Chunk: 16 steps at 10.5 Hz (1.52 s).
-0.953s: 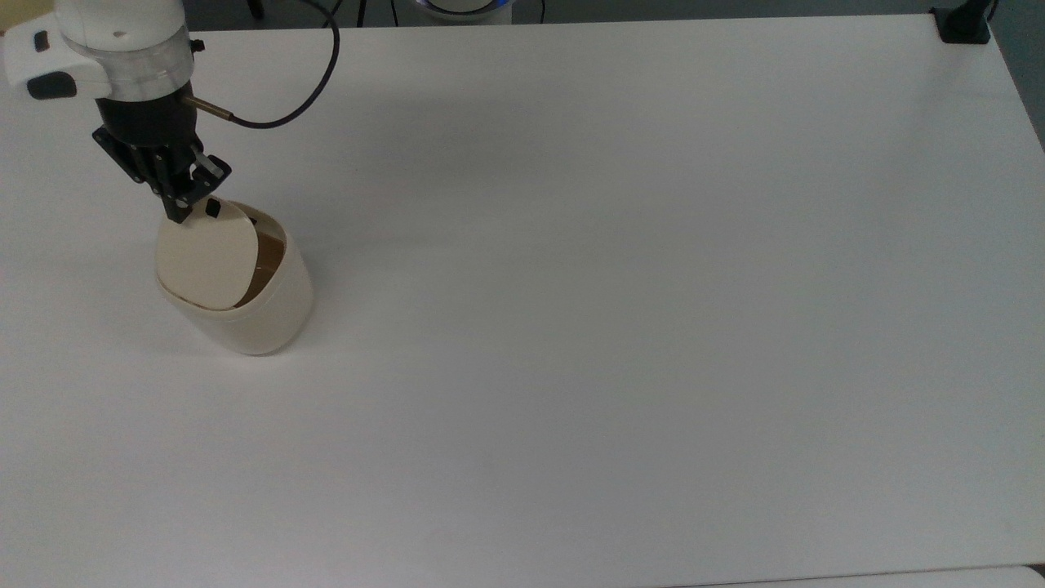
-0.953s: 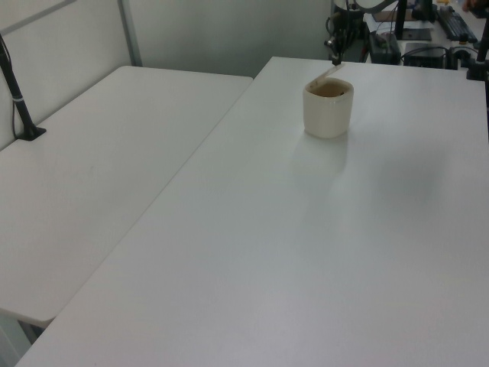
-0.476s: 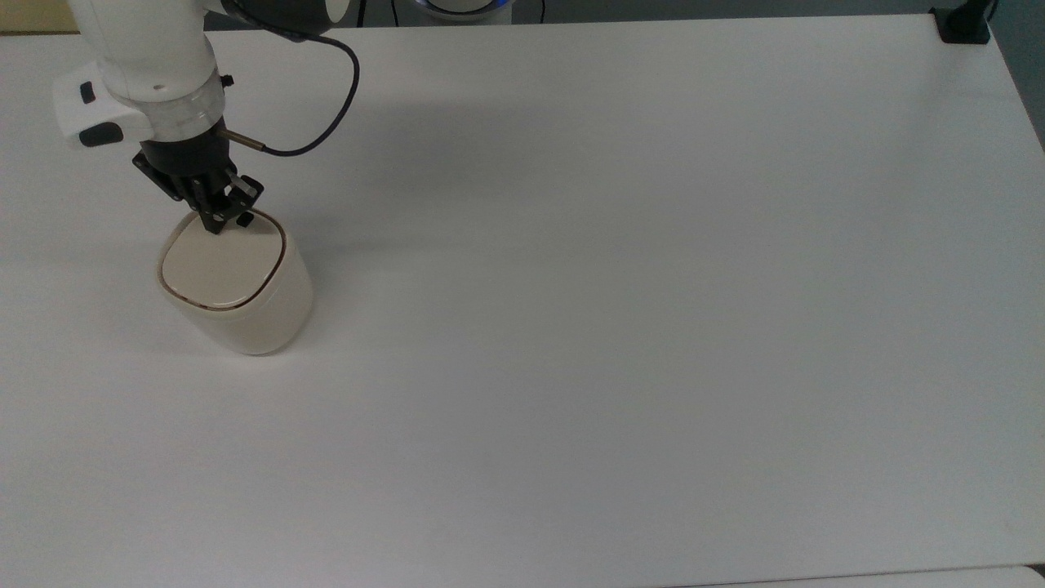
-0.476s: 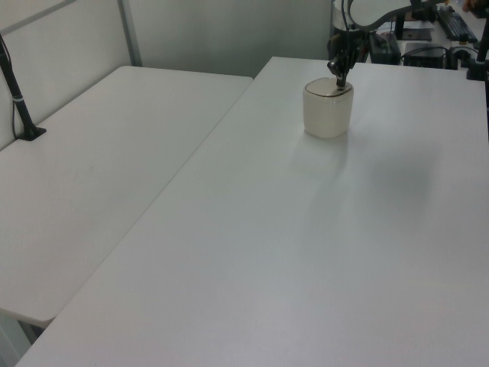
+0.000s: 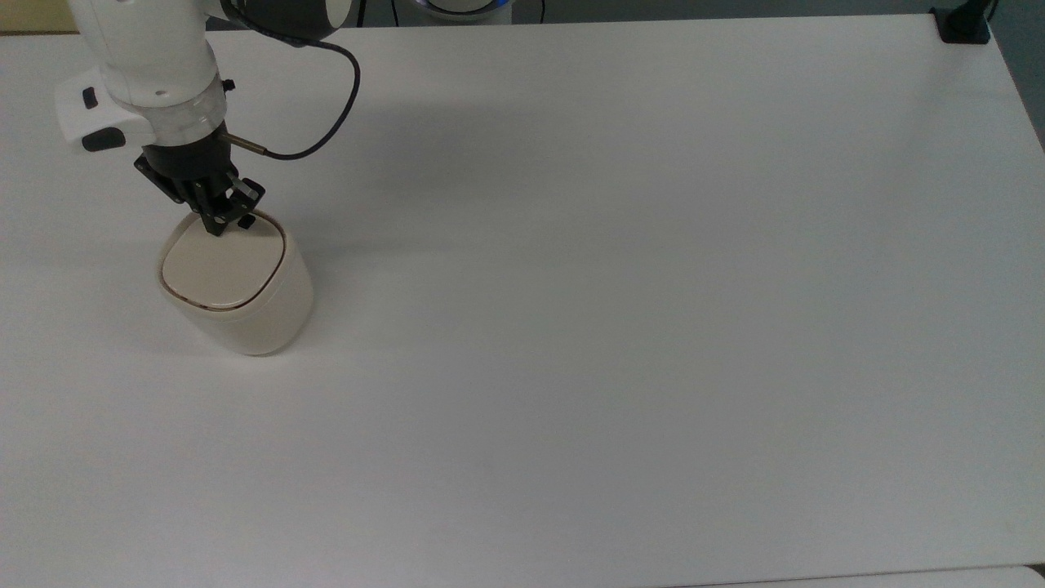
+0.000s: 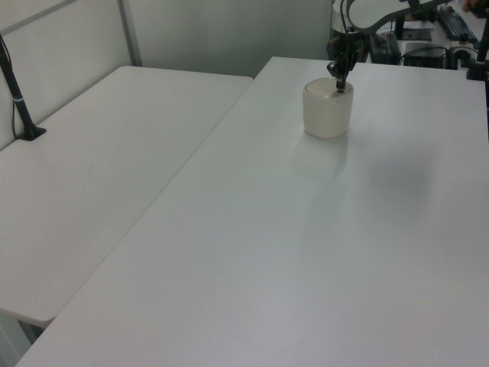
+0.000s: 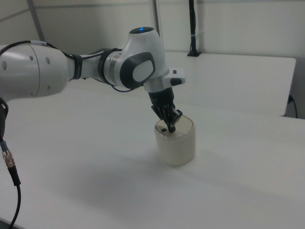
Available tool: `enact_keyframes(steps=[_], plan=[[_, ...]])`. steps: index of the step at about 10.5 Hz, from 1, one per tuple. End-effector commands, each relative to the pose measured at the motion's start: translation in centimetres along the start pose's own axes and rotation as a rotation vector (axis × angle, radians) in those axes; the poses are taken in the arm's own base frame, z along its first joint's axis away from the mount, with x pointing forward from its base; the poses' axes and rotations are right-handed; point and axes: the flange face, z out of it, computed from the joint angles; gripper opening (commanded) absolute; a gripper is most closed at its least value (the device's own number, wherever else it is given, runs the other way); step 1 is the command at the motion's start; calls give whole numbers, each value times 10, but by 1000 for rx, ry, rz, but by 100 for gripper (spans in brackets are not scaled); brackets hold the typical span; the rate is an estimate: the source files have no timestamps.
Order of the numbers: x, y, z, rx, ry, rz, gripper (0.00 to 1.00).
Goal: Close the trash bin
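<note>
1. Black gripper [image 5: 219, 227] at upper left of the top view, pointing down, drawn narrow with tips together and nothing held between them; tip pressed on the far edge of the lid [image 5: 220, 265], just beside the small black latch [image 5: 244, 220].
2. Same gripper [image 7: 171, 128] at centre of the right view, touching the top of the bin from above; seen small also at upper right of the left view [image 6: 337, 82].
3. Behind it, white and grey arm [image 7: 71, 67] reaching in from the left edge of the right view, with a thin black cable [image 5: 326, 139] curving from the wrist near the upper left of the top view.
4. Cream-beige trash bin [image 5: 245, 318] standing upright at left of the top view, below the gripper; lid lying flat in the opening, with a thin brown line around its edge.
5. Same trash bin [image 7: 178, 148] a little right of centre in the right view, and at upper right of the left view [image 6: 327, 115].
6. White table [image 5: 612, 286] under the bin, stretching over the rest of the top view.
7. Black clamp [image 5: 963, 24] at upper right corner of the top view, well apart from the bin.
8. Second white table [image 6: 92, 176] at left of the left view, with a black post [image 6: 19, 92] at its left edge.
</note>
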Motion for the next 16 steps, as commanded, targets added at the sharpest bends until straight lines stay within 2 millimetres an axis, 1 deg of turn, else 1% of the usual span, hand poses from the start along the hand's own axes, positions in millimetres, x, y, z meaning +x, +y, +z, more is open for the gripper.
enact_keyframes(steps=[1, 2, 3, 4, 5, 6, 7, 8, 9, 10, 11, 12, 13, 14, 16], plan=[[-5, -37, -43, 5, -6, -66, 0], [-11, -50, -71, 4, -8, -91, 0], [-24, -76, -99, 7, -4, -134, 0], [-42, -102, -125, 9, -10, -183, 0], [-57, -118, -146, 11, -22, -219, 0], [-70, -127, -170, 17, -7, -241, 1], [-85, -134, -189, 22, -13, -278, 2], [-99, -140, -204, 26, -34, -335, 3], [-110, -143, -209, 28, -62, -371, 9], [-115, -144, -213, 38, -65, -373, 18], [-115, -145, -210, 38, -72, -374, 36], [-116, -145, -204, 36, -82, -375, 68], [-116, -145, -204, 35, -82, -375, 94], [-116, -145, -204, 35, -82, -375, 100], [-116, -145, -203, 34, -83, -366, 100]])
